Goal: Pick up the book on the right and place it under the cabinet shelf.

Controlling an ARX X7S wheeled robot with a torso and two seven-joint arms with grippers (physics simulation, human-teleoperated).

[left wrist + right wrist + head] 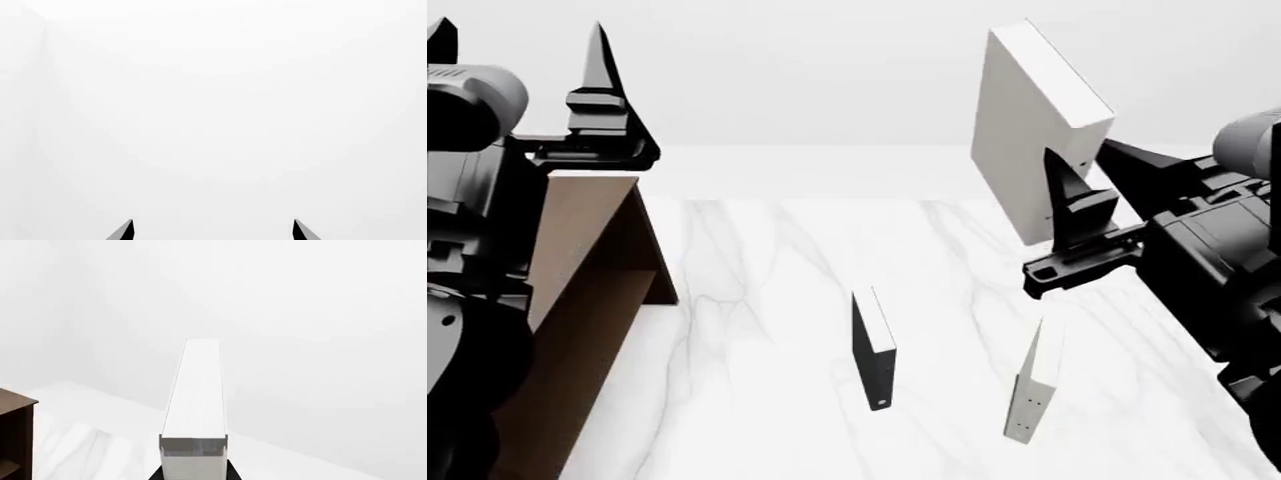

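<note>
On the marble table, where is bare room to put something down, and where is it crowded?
Bare white marble table lies between the dark brown wooden cabinet and the upright black book, and behind both standing books. It is tighter between the black book and the grey book, below the right gripper holding the pale off-white book.

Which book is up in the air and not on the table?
The big off-white book, held aloft in the right gripper. The black book and grey book stand on the table.
</note>
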